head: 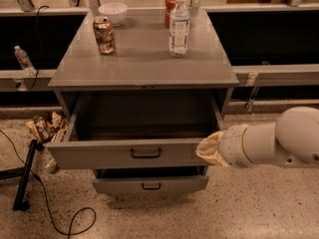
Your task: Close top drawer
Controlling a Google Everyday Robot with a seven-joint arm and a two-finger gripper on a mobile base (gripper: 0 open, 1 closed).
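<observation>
Standing pulled out, the top drawer (pixel 99 156) has the gripper (pixel 205 151) against the right end of its front; the gripper is closed.

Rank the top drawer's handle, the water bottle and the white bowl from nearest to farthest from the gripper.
Gripper sits at the top drawer's right front end.
1. Handle, centre of drawer front.
2. Water bottle, cabinet top, right.
3. White bowl, back left.
</observation>
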